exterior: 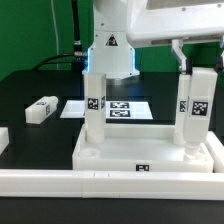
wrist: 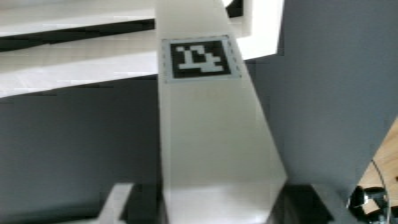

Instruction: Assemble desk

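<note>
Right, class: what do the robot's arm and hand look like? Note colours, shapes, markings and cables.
The arm is glossy white with rounded shells. Its base carries a black warning triangle and a bluish glow. Black cables run beside it. The hand is a white boxy block with two slim dark fingers.

A robotics lab bench.

A white robot arm base point(exterior: 112, 60) bearing a black warning sticker point(exterior: 112, 42) stands at the back of a matte black table point(exterior: 30, 85). Dark cables point(exterior: 76, 30) hang behind it against a green backdrop point(exterior: 30, 25). Printed black-and-white tags point(exterior: 95, 103) turn up on nearly everything (small, square, high in contrast). Several are on the marker board point(exterior: 135, 104) lying flat on the table, one on an upright white leg block point(exterior: 198, 90), and one on the front rim of the white tabletop point(exterior: 110, 158). Long white border rails point(exterior: 50, 182) run along the table's near edge.
</note>
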`<action>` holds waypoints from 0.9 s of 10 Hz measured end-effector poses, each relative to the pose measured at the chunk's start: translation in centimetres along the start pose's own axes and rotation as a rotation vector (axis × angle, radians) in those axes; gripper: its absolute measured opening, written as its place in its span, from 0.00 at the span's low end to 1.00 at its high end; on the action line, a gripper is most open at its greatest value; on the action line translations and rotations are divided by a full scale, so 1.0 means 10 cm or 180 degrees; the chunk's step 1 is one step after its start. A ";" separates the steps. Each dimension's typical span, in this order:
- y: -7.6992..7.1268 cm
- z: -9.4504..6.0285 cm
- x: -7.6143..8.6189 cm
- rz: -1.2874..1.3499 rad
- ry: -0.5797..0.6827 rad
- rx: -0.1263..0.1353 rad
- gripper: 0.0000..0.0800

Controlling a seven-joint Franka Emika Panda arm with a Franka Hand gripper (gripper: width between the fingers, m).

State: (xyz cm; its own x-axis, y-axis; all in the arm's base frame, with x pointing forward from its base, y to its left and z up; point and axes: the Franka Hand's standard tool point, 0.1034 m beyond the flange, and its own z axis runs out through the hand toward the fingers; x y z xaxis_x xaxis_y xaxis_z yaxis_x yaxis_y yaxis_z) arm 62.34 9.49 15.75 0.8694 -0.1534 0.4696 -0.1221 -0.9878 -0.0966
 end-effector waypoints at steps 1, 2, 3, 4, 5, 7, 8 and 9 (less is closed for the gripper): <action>-0.02 0.02 -0.04 0.0004 -0.0014 -0.0001 0.36; -0.01 0.02 -0.03 0.0006 -0.0013 -0.0004 0.36; -0.01 0.02 -0.04 0.0005 -0.0015 -0.0005 0.36; -0.03 0.03 -0.05 -0.0002 -0.0022 -0.0002 0.36; -0.07 0.03 -0.08 -0.0025 -0.0026 0.0006 0.36; -0.05 0.04 -0.10 -0.0029 -0.0035 -0.0001 0.36; -0.05 0.04 -0.10 -0.0028 -0.0036 -0.0002 0.36; -0.05 0.04 -0.11 -0.0029 -0.0040 -0.0003 0.36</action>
State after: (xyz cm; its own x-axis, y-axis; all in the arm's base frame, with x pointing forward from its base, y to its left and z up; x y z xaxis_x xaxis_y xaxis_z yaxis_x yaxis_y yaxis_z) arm 61.65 10.18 14.95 0.8765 -0.1440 0.4593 -0.1146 -0.9892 -0.0916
